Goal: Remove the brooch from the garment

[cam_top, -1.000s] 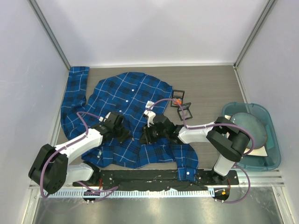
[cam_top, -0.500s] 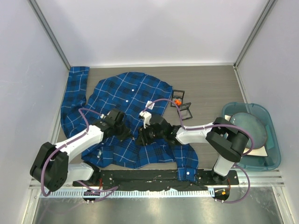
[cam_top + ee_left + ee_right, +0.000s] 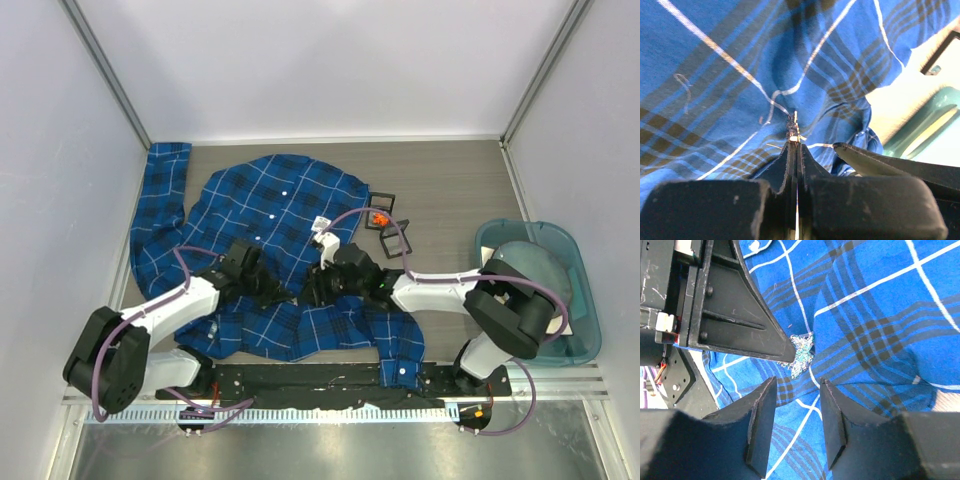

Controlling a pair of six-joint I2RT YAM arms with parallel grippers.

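Note:
The garment, a blue and navy plaid shirt [image 3: 270, 205], lies spread on the table. The brooch [image 3: 802, 354], a small glittery piece, sits on a raised fold of the shirt [image 3: 875, 330]. My left gripper [image 3: 280, 293] is shut, its tips pinching the brooch edge [image 3: 792, 131]; in the right wrist view its dark fingers [image 3: 740, 320] come in from the upper left. My right gripper [image 3: 797, 385] is open just below the brooch, over the cloth and holding nothing. In the top view it [image 3: 312, 292] faces the left gripper, and the brooch is a small pale spot between them.
A teal bin [image 3: 585, 300] holding a grey-green round object [image 3: 530, 270] stands at the right. Two black square frames [image 3: 395, 238] and a small orange object [image 3: 378, 215] lie beside the shirt's right edge. A white label [image 3: 322, 222] sits on the shirt.
My left gripper has shifted slightly right and nearer, closing in on my right gripper. My right arm's forearm has swung a little to the right. The shirt has barely moved.

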